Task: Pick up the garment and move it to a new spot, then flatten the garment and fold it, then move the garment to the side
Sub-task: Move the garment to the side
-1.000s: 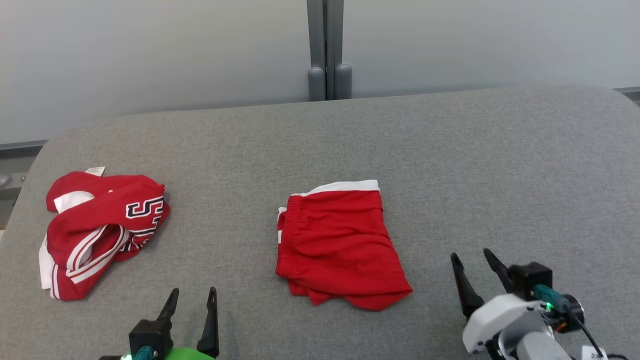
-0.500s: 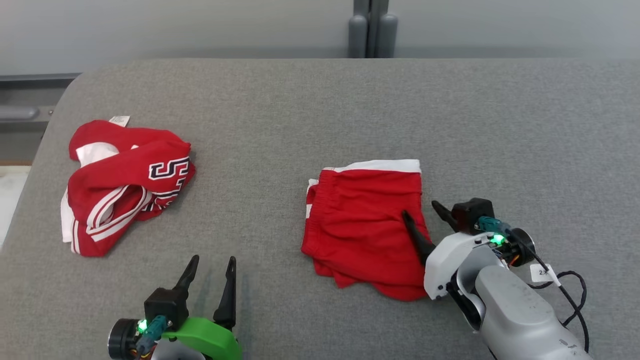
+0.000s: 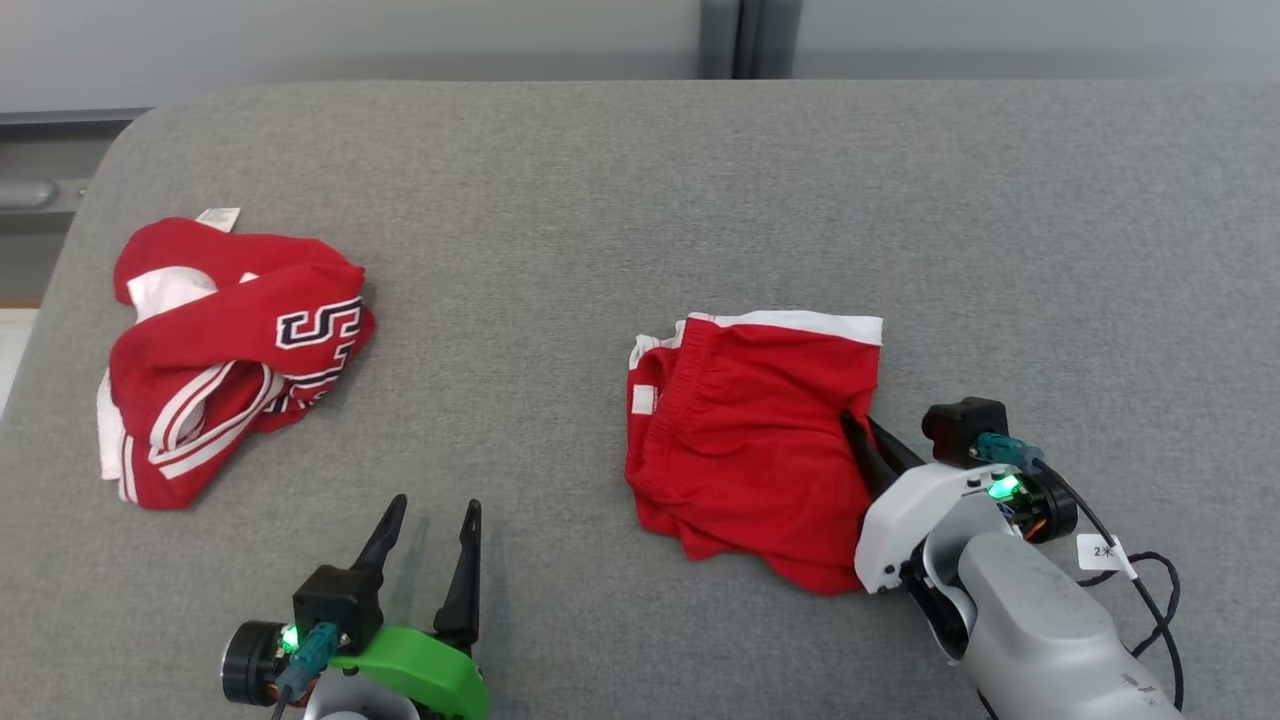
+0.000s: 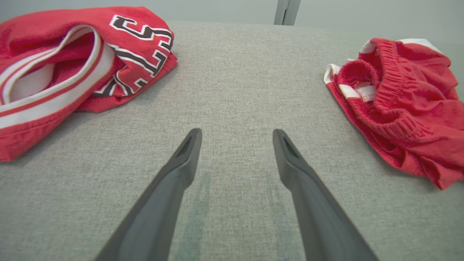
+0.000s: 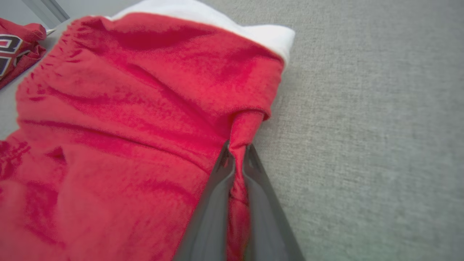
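Two fingers of the right gripper [image 5: 236, 148] are clamping the right edge of the red shorts [image 3: 750, 440], lying leftward on the worktop [image 3: 600, 200]; being soft and light, they are probably going to droop. Meanwhile the left gripper [image 3: 435, 503] is hanging spread.

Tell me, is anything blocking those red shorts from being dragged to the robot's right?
Nothing visible does. The right gripper has its fingers shut on the shorts' right edge, and only grey cushion lies that way. The crumpled jersey sits far left.

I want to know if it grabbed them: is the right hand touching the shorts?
Touching. The right wrist view shows the right hand shut on a pinched fold at the edge of the shorts.
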